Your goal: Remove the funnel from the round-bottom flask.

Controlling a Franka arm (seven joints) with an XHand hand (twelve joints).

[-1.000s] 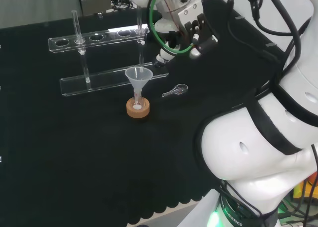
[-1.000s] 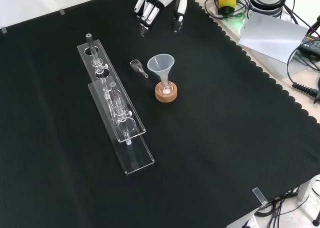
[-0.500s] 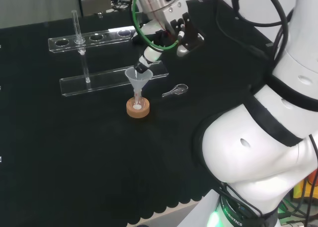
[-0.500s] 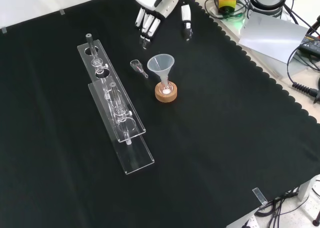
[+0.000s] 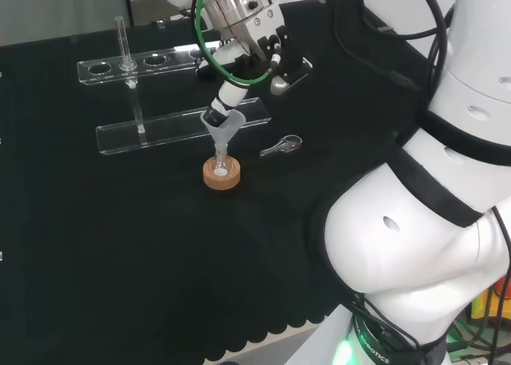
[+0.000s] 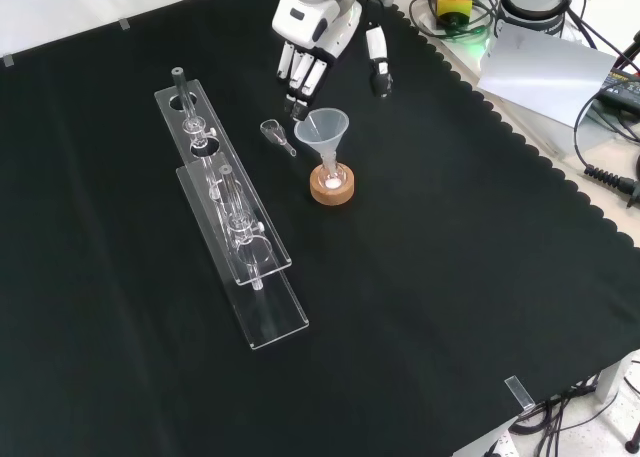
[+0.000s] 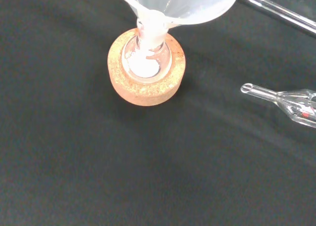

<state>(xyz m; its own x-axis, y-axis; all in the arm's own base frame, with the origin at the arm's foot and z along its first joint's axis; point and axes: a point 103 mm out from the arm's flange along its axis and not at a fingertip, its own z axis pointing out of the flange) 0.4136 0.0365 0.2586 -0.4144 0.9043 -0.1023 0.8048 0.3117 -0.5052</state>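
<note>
In the front view, the funnel point(image 6: 322, 131) stands stem-down in the round-bottom flask point(image 6: 331, 178), which sits in a cork ring point(image 6: 331, 188) on the bench point(image 6: 450, 277). Just behind it, the robot hand point(image 6: 318, 32) hangs released, its straight fingers point(image 6: 298, 75) pointing down at the funnel's far rim, thumb spread apart.

The desk point(image 6: 450, 277) is covered in black cloth with a scalloped edge. A cork ring stand point(image 6: 331, 187) rests on it, carrying a small flask. In the front view, a small clear glass piece point(image 6: 277, 136) lies on the cloth just up and left of the stand, and a long clear test-tube rack point(image 6: 235, 227) stands farther left of it.
</note>
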